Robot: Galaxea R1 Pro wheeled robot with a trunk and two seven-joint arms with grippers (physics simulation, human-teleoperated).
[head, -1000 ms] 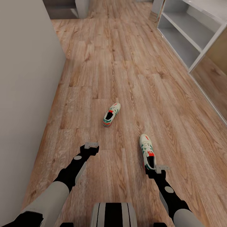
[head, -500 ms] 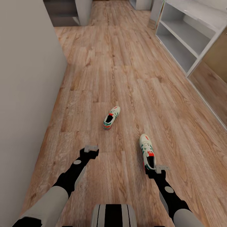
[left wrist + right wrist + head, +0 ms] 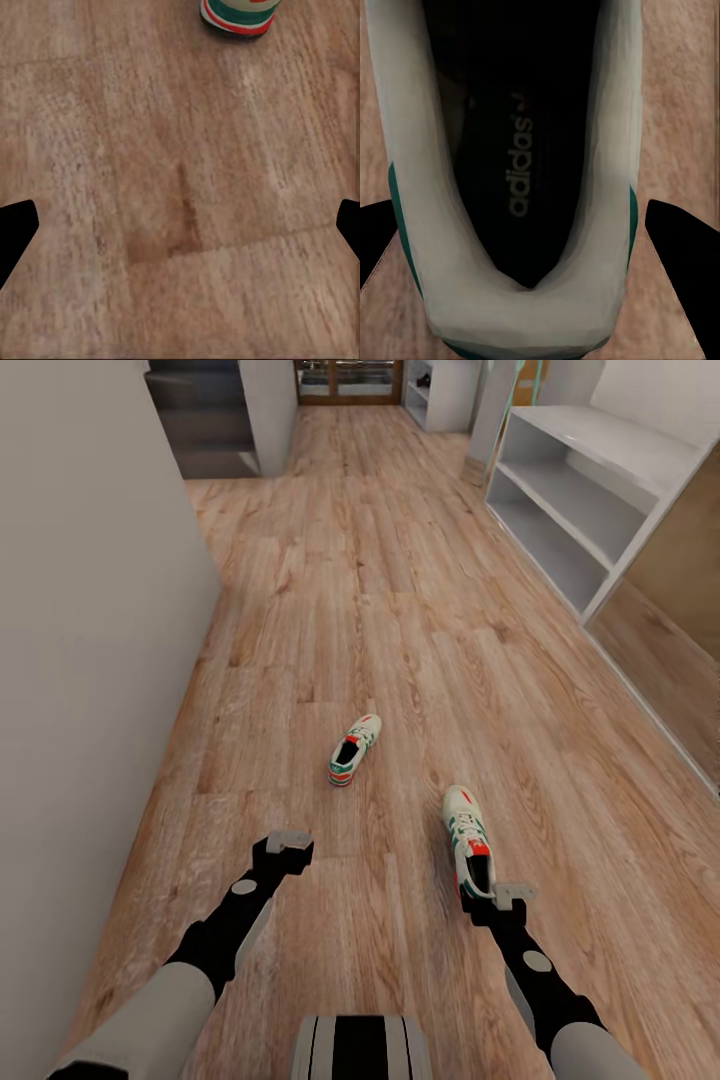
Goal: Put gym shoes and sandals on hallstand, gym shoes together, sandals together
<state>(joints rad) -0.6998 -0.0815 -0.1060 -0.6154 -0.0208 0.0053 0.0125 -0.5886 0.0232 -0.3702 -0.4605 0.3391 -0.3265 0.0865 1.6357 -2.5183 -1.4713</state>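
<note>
One white gym shoe with green stripes lies on the corridor floor (image 3: 400, 590); the other is in my right gripper. The farther gym shoe (image 3: 354, 749) lies ahead of my left gripper (image 3: 283, 850), and its heel (image 3: 240, 15) shows in the left wrist view. That gripper (image 3: 187, 214) is open over bare planks. The nearer gym shoe (image 3: 467, 840) is held by its heel in my right gripper (image 3: 497, 900). In the right wrist view the shoe's dark opening (image 3: 517, 150) sits between the fingers (image 3: 682, 255) of the right gripper (image 3: 521, 217), closed on the heel. The light-grey hallstand (image 3: 590, 490) stands along the right. The sandals are out of view.
A grey wall (image 3: 90, 660) runs close along my left. Another pale shelf unit (image 3: 432, 390) and a doorway (image 3: 345, 380) sit at the corridor's far end. A brown panel (image 3: 685, 560) adjoins the hallstand.
The head view has tilted up, showing more of the far corridor. The farther shoe lies where it was and both arms have barely moved.
</note>
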